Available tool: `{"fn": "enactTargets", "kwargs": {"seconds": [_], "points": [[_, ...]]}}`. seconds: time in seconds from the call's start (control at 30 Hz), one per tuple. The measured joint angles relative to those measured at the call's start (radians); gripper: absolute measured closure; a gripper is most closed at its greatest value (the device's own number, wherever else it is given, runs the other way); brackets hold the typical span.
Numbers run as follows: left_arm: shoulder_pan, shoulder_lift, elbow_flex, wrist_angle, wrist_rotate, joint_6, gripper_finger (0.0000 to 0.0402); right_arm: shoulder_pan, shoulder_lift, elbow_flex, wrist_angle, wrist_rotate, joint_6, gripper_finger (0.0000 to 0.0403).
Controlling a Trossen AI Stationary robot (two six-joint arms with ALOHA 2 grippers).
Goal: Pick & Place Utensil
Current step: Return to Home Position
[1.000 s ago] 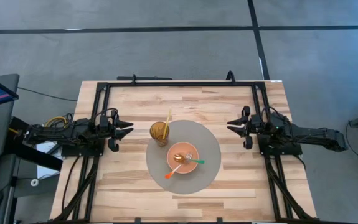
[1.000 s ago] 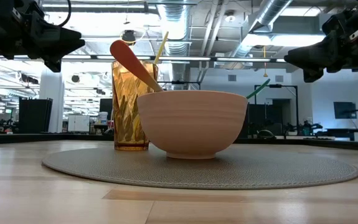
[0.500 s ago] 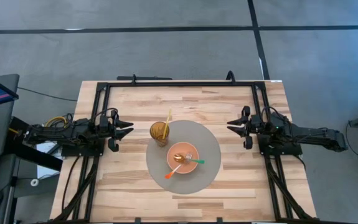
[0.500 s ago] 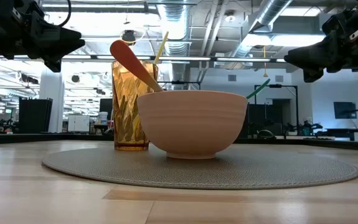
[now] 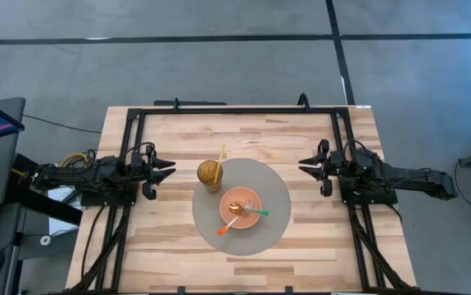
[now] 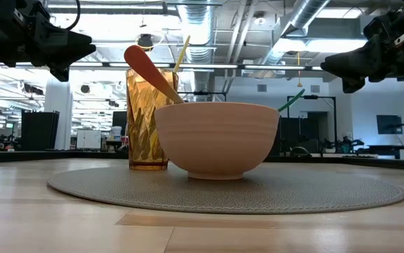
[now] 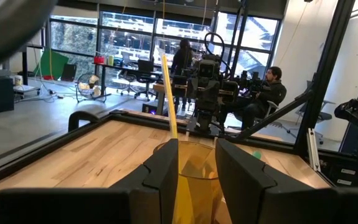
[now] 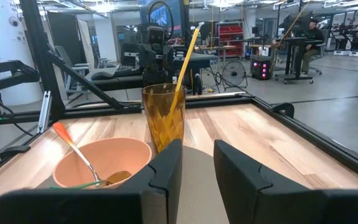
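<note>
My left gripper (image 5: 166, 169) hangs above the left part of the table (image 5: 169, 238), pointing in toward the middle. Its two fingers stand a little apart with nothing between them. My right gripper (image 5: 307, 166) mirrors it over the right part of the table, its fingers also parted by a narrow gap and empty. The two face each other across the round gray mat (image 5: 276, 201), and neither touches anything. Straight ahead of my left gripper, and the nearest thing to it, the brown cup (image 5: 210, 174) stands upright on the mat's edge. The yellow straw (image 5: 220, 157) leans inside it, with its top end sticking out past the rim. Beyond the cup from my left gripper, and ahead of my right gripper but off to one side of its line, the orange bowl (image 5: 241, 210) sits on the mat just beside the cup. The green spoon (image 5: 260, 212) lies in the bowl, its handle over the rim on the side toward my right gripper. An orange-handled utensil (image 5: 227, 225) rests in the bowl too, its handle slanting out over the opposite rim. From my right gripper, the cup stands past the bowl, on the far part of the mat.
</note>
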Motion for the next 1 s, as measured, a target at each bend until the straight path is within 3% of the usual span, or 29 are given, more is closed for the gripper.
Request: {"fn": "enactTargets", "kwargs": {"seconds": [1.0], "points": [[0.000, 0.000, 0.000, 0.003, 0.000, 0.000, 0.0294, 0.000, 0.000, 0.000, 0.000, 0.000, 0.000, 0.0316]]}}
